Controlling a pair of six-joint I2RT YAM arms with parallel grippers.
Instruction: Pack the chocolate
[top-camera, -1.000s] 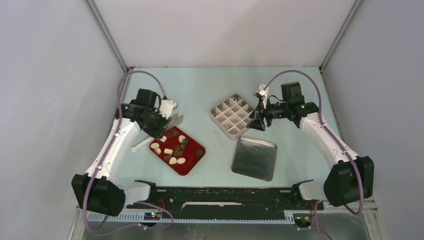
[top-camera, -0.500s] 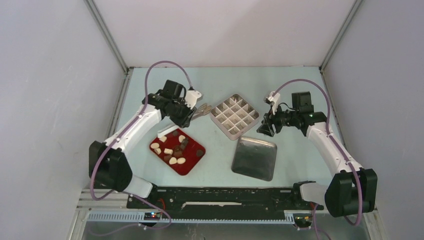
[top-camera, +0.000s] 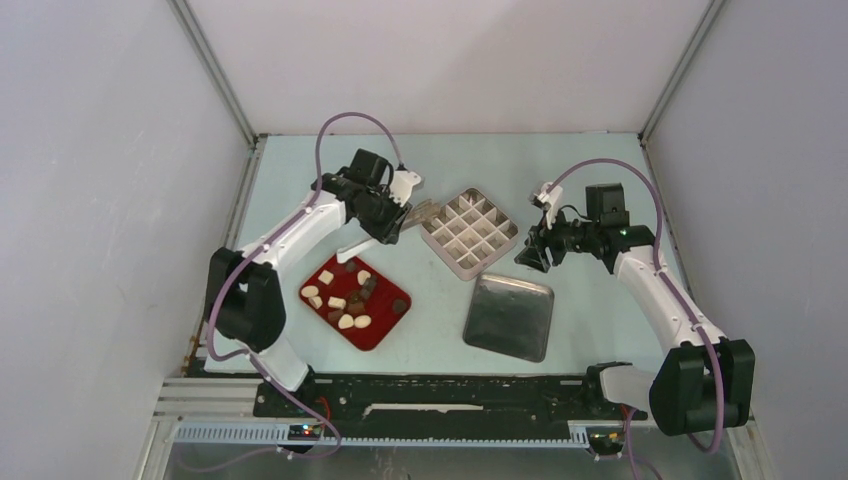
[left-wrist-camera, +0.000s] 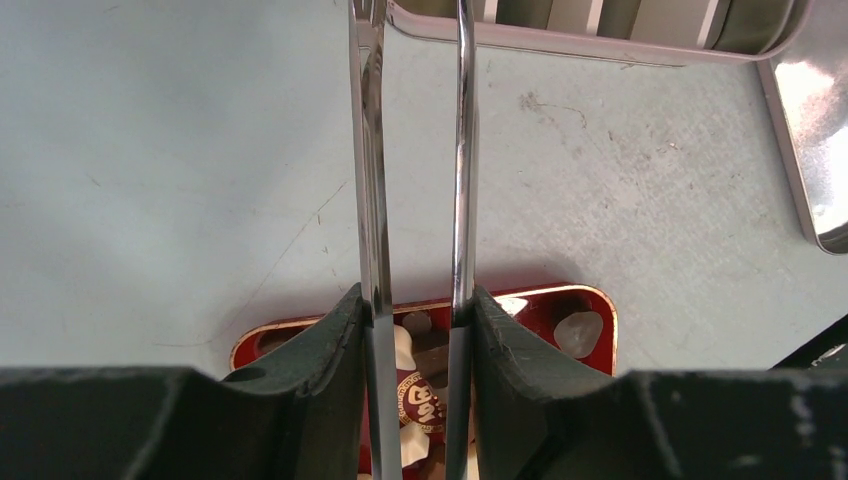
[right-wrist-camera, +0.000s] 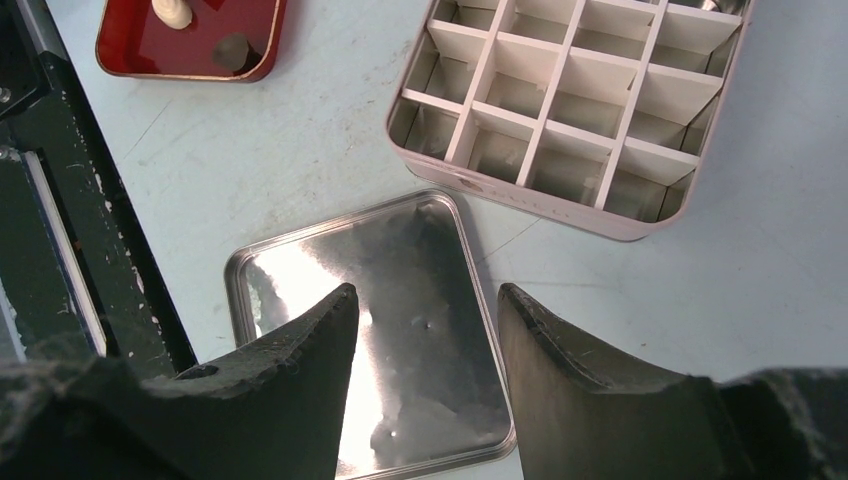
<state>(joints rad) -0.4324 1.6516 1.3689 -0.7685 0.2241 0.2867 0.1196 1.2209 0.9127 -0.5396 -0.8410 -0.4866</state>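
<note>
Red tray (top-camera: 383, 328) is sat left of centre on the desk (top-camera: 440, 160), turned corner-on, and all the chocolate (top-camera: 337, 302) on show, cream and dark bits mixed, is piled in it. Metal tongs (left-wrist-camera: 462, 150) are clamped in the left gripper (left-wrist-camera: 415, 310), which is squeezed partway shut on the two blades. The tips are reached out to the divided tin's (top-camera: 445, 256) left edge, and tbh whether anything is pinched there can't be told. The right gripper (right-wrist-camera: 425, 300) is held apart with nothing in it, over the gap between the tin's right corner and the shiny lid (top-camera: 510, 316). A strip of bare desk is left between tray and lid, with plenty more behind the tin up to the back wall (top-camera: 440, 60). The lid's near edge is parked close to the black rail (top-camera: 450, 385).
</note>
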